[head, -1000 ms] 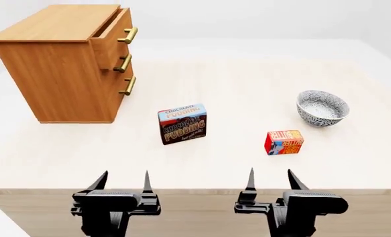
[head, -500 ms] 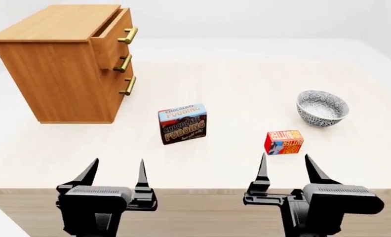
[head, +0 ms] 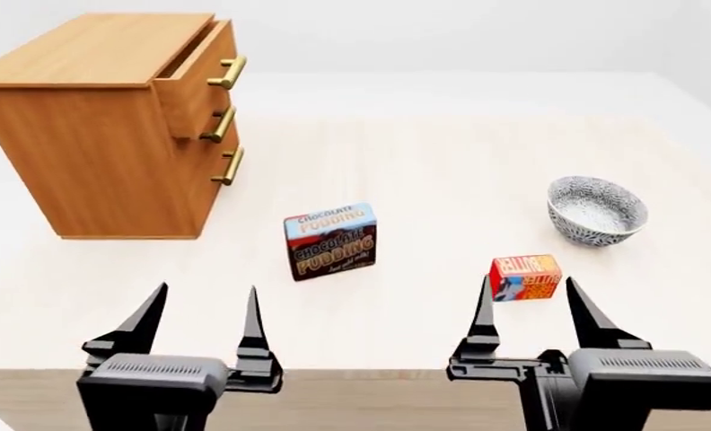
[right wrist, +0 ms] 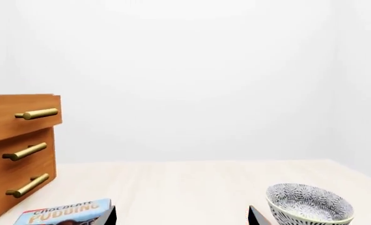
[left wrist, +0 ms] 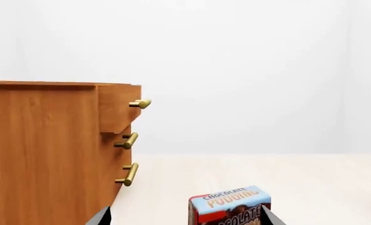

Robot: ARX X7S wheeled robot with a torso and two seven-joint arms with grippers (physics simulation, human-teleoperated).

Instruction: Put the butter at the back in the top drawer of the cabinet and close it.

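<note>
Currently, both black end effectors, left (head: 200, 323) and right (head: 530, 310), hover spread apart and empty; the small red-and-orange butter box (head: 524, 277) lies on the pale wooden desk (head: 427, 180), well apart from the light-brown 3-drawer cabinet (head: 104, 135), whose top drawer (head: 200, 81) is pulled partly out.

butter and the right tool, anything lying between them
Nothing: in the head view only bare table separates the butter from the open right tool.

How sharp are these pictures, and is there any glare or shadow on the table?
Head view: sharp throughout, no glare, only faint soft shadows under the pudding box and bowl. Both wrist views: equally crisp, evenly lit, with a blank white background behind the cabinet.
</note>
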